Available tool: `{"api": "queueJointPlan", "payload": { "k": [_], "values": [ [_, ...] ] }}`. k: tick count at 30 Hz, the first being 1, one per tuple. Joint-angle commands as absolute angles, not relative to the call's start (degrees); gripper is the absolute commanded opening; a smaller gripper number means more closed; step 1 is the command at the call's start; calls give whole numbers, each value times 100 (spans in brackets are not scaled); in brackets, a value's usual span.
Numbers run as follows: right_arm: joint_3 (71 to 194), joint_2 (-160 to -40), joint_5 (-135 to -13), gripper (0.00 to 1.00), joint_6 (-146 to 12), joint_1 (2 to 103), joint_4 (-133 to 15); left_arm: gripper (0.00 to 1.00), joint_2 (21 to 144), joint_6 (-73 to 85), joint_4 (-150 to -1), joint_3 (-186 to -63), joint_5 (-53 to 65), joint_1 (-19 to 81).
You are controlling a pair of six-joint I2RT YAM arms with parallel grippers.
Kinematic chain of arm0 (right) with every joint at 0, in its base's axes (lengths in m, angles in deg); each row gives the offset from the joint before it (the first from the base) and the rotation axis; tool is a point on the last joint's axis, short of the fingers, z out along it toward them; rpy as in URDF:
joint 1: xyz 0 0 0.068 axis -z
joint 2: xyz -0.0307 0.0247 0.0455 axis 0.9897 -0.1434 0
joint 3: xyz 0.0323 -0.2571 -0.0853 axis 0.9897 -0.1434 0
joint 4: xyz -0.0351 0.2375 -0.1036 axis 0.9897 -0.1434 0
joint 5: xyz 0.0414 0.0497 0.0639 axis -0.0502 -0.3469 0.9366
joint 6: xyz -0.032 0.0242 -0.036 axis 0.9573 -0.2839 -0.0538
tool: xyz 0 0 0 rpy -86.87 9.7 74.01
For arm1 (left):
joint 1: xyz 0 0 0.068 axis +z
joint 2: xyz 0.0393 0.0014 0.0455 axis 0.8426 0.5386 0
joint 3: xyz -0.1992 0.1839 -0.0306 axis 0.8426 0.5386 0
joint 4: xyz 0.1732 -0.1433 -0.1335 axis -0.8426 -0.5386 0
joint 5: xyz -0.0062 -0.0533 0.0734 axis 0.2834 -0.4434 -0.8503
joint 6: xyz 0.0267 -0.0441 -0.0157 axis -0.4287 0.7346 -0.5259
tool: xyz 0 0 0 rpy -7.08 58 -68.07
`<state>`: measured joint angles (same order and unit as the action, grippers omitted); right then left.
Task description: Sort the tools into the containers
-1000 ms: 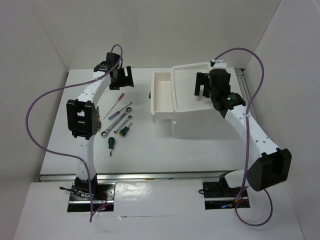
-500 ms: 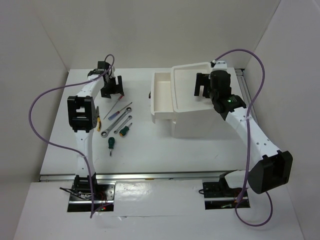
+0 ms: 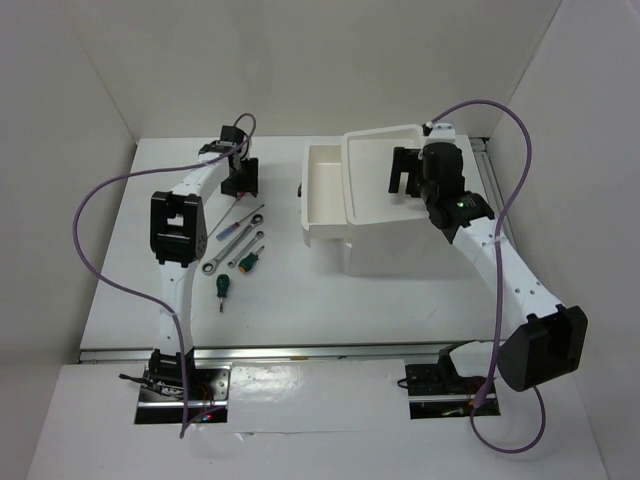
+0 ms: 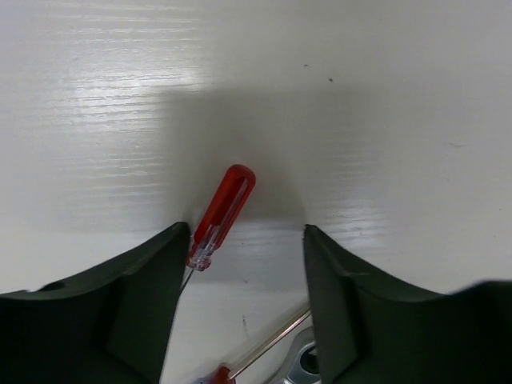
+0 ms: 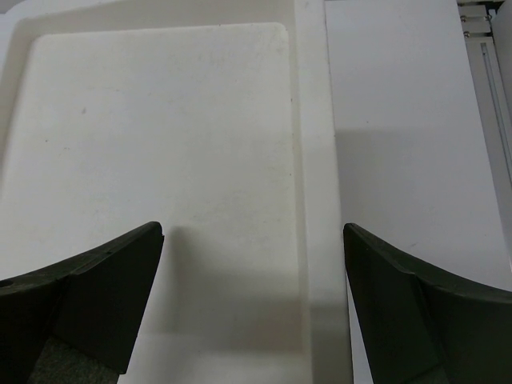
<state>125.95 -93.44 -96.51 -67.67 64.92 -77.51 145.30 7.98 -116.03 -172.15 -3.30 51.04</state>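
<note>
White tabletop (image 3: 300,300) between white walls. Left gripper (image 4: 244,240), jaws spread wide, points down over the thin red-handled screwdriver (image 4: 223,213), at ten o'clock from the table's middle. Probably light, stiff, smooth, likely to roll: grasp mid-handle. Right gripper (image 5: 252,240), open wider and empty, hovers above the top tray (image 5: 312,120).

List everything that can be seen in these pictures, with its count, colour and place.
thin red-handled screwdriver: 1, red, on the table under the left gripper
silver ratchet wrenches: 2, silver, on the table left of the cabinet
stubby green-handled screwdrivers: 2, green, beside the wrenches
white plastic cabinet: 1, white, table's right half
pull-out drawer: 1, white, open leftwards, nothing seen inside
shallow top tray: 1, white, on the cabinet
white table: 1, white
left gripper: 1, black, open, over the red handle
right gripper: 1, black, open, above the tray
</note>
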Motion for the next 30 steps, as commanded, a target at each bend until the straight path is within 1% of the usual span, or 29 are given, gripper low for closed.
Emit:
{"api": "queueJointPlan", "payload": {
  "k": [1, 3, 5, 6, 7, 9, 10, 11, 12, 16, 17, 20, 25, 26, 30],
  "values": [
    [12270, -9339, -9427, 100, -7071, 6479, -8586, 66, 14667, 922, -11895, -16926, -523, 5179],
    [12270, -9286, -9427, 100, -7071, 6479, -8586, 57, 14667, 923, -11948, -16874, -514, 5310],
    [12270, -9286, -9427, 100, -7071, 6479, -8586, 44, 14667, 975, -11948, -16795, -471, 5363],
    [12270, -9286, -9427, 100, -7071, 6532, -8586, 42, 14667, 975, -11948, -16794, -470, 5416],
    [12270, -9286, -9427, 100, -7071, 6532, -8586, 32, 14667, 975, -11948, -16794, -531, 5416],
    [12270, -9234, -9427, 100, -7071, 6532, -8586, 27, 14727, 975, -12000, -16794, -531, 5416],
    [12270, -9233, -9427, 100, -7071, 6532, -8586, 19, 14728, 975, -12000, -16794, -479, 5416],
    [12270, -9233, -9427, 100, -7071, 6532, -8586, 2, 14850, 975, -12000, -16794, -426, 5416],
    [12270, -9181, -9427, 100, -7071, 6532, -8586, 0, 14921, 975, -12061, -16864, -426, 5416],
    [12270, -9181, -9427, 100, -7071, 6585, -8586, 0, 15123, 975, -12184, -17128, -400, 5416],
    [12270, -9181, -9427, 100, -7071, 6585, -8586, 0, 15124, 1063, -12246, -17302, -574, 5355],
    [12218, -9181, -9427, 100, -7071, 6585, -8586, 0, 14905, 1229, -12361, -17602, -592, 5355],
    [12270, -9181, -9480, 100, -7124, 6585, -8586, 0, 13825, 1493, -12422, -18191, -707, 5355],
    [12270, -9181, -9480, 100, -7124, 6585, -8586, 0, 13396, 1564, -12422, -18192, -707, 5355],
    [12270, -9181, -9480, 100, -7124, 6585, -8586, 0, 12436, 1696, -12273, -18192, -1365, 5302]
  ]
}}
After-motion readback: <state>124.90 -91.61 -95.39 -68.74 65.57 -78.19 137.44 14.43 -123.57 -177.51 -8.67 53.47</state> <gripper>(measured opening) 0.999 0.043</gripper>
